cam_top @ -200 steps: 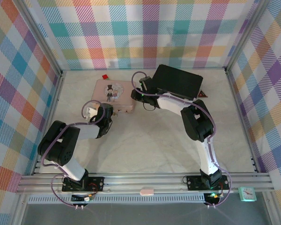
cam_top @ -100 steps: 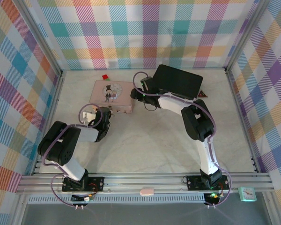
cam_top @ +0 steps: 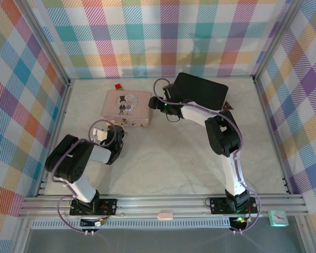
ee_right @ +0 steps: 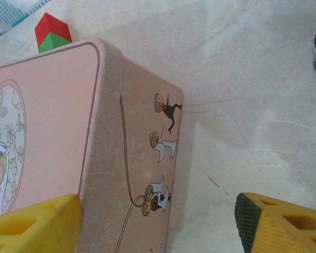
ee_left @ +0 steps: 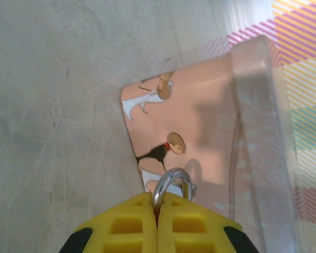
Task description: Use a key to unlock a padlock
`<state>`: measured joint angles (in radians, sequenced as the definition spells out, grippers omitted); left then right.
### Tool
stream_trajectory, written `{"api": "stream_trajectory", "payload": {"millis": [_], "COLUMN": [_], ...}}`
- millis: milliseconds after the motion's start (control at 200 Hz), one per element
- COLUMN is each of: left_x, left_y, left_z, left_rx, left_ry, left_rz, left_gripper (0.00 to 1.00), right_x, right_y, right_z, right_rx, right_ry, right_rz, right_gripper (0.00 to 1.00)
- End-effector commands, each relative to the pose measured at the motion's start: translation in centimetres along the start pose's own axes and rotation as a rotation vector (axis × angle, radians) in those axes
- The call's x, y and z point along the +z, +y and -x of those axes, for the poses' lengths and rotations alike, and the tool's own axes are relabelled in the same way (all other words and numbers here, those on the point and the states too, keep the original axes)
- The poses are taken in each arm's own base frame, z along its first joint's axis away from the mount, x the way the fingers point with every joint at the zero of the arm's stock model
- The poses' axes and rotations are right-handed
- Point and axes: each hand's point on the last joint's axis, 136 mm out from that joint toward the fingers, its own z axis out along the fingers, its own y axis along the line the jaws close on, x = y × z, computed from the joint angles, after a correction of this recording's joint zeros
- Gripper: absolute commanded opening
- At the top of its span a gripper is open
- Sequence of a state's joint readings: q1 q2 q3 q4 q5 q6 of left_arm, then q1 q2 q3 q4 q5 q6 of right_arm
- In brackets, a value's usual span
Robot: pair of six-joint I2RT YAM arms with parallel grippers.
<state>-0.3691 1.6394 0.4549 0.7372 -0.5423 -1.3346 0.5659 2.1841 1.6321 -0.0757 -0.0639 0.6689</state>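
Your L gripper [ee_left: 157, 205]: fingers pressed together, pinching padlock [ee_left: 172, 171] by shackle, just off pink box [ee_left: 200, 121] 6 o'clock edge in top view. Your R gripper [ee_right: 158, 221]: fingers spread wide, at box's 3 o'clock side.

Overhead view; both wrist cameras near pink box [cam_top: 127, 107]

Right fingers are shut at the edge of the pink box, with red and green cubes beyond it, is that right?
Not quite. The right wrist view shows the right fingers wide open, not shut. They are at the edge of the pink box, with red and green cubes beyond it.
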Motion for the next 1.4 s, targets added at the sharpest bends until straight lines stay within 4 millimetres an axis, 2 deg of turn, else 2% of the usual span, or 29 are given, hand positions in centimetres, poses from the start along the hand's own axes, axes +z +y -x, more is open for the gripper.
{"api": "stream_trajectory", "payload": {"millis": [0, 95, 210, 460, 580, 715, 735, 870, 1025, 1255, 1395], "left_x": [-1.6, -3.1, -5.0, -9.9, -11.9, -13.3, -13.6, -14.0, -13.7, -13.1, -12.9], "left_y": [-1.9, -2.2, -2.0, -1.7, -1.8, -1.9, -1.3, -0.6, -0.1, 1.1, 1.7], "left_z": [-0.3, -0.8, -2.6, -6.8, -9.9, -14.1, -14.4, -18.2, -21.2, -23.5, -24.1], "left_rx": [0.114, 0.225, 0.352, 0.675, 0.811, 0.93, 0.965, 1.086, 1.126, 1.138, 1.141], "left_ry": [0.076, 0.159, 0.307, 0.543, 0.63, 0.699, 0.712, 0.768, 0.789, 0.82, 0.836], "left_rz": [-0.004, 0.033, 0.05, 0.088, 0.087, 0.059, 0.082, 0.113, 0.123, 0.141, 0.152], "left_gripper": [0.0, 0.0, 0.0, 0.0, 0.0, 0.0, 0.0, 0.0, 0.0, 0.0, 0.14], "right_x": [-2.6, -4.1, -6.3, -11.5, -13.5, -15.5, -15.7, -17.3, -18.9, -21.1, -22.3], "right_y": [2.1, 2.2, 1.2, -4.0, -7.1, -9.5, -9.9, -11.8, -13.9, -18.3, -20.7], "right_z": [0.2, -0.4, -1.6, -4.6, -5.0, -4.8, -4.8, -4.0, -3.1, -2.5, -2.3], "right_rx": [-0.111, -0.172, -0.251, -0.318, -0.298, -0.256, -0.246, -0.173, -0.129, -0.068, -0.043], "right_ry": [0.013, 0.03, 0.061, 0.106, 0.086, 0.049, 0.043, -0.008, -0.075, -0.128, -0.177], "right_rz": [0.041, 0.041, 0.002, -0.16, -0.26, -0.319, -0.324, -0.343, -0.349, -0.414, -0.455], "right_gripper": [0.77, 0.78, 0.8, 0.87, 0.95, 0.97, 0.97, 0.98, 0.99, 0.99, 0.99]}}
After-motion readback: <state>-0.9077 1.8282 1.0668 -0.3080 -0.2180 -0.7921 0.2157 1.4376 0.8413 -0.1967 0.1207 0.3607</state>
